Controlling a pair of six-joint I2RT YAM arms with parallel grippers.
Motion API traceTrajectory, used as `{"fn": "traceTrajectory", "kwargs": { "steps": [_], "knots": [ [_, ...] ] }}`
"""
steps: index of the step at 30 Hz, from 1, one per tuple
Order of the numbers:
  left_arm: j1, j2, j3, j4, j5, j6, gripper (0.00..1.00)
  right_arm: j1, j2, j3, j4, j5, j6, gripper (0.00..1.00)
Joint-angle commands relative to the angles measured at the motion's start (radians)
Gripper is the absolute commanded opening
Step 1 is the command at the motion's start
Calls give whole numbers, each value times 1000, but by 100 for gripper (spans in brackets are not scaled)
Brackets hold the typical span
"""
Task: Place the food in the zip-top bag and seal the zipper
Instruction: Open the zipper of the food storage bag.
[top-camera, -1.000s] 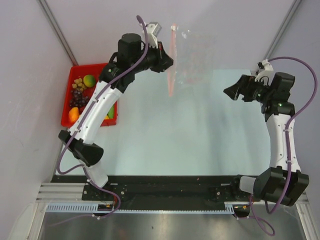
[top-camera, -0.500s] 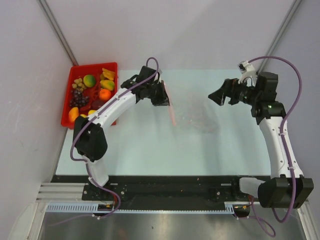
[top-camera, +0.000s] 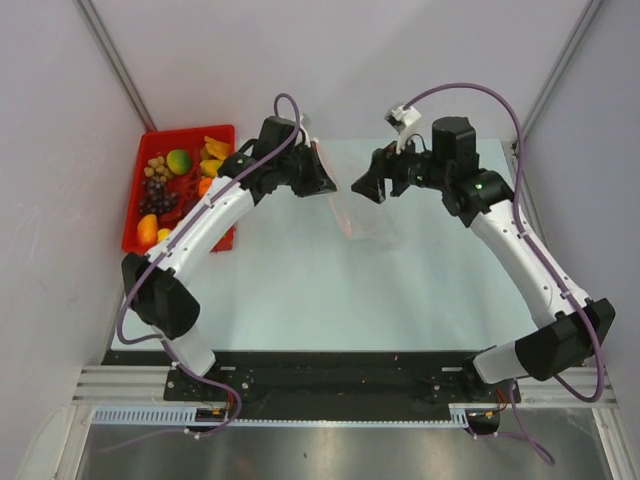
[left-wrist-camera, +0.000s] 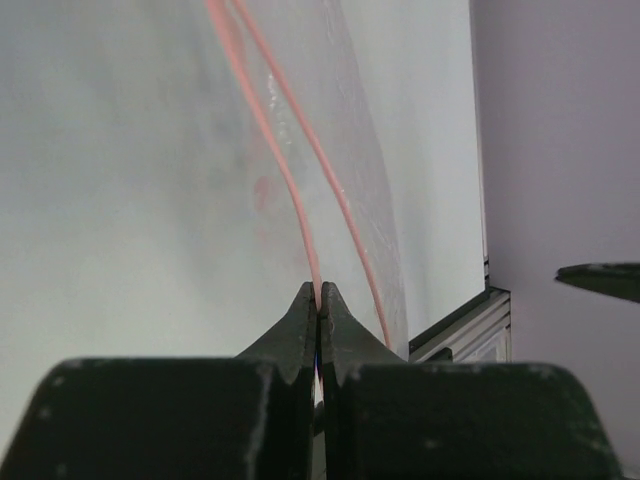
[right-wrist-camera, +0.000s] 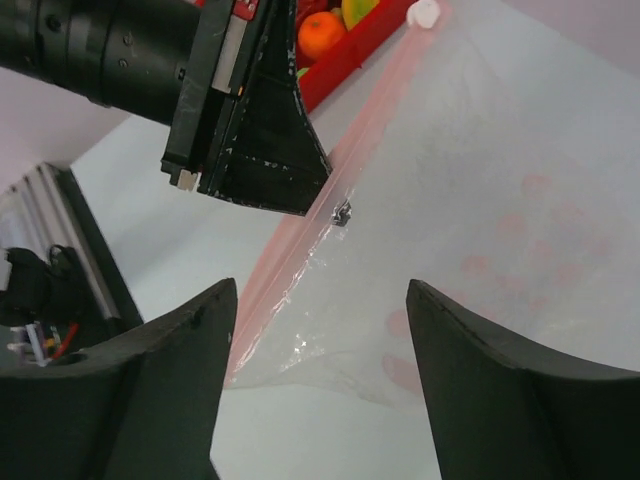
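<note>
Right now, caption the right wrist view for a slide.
Open right gripper faces the zip-top bag, zipper pinched by left gripper.

Red tray (top-camera: 180, 132) at pale table's (top-camera: 300, 290) far-left edge

Overhead wide; wrist views close, sharing zip-top bag (right-wrist-camera: 500, 170).

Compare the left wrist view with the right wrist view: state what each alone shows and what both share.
Left wrist only: the pinch itself, the left gripper shut on one strip of the zipper while the other strip bows away.
Right wrist only: the right gripper standing open, the tray corner and an orange fruit in it.
Both: the clear dotted bag, its zipper and the left gripper.
</note>
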Motion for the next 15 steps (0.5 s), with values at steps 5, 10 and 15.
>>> {"fn": "traceTrajectory", "kwargs": {
  "steps": [5, 10, 15],
  "knots": [
    [-1, -100, 55, -12, 14, -4, 0, 212, 25, 86, -5, 332, -218, 68],
    [-2, -109, 67, 3, 28, -23, 0, 234, 85, 160, -39, 399, -217, 64],
    [-2, -124, 47, 16, 51, -19, 0, 234, 198, 291, -76, 464, -194, 58]
  ]
}}
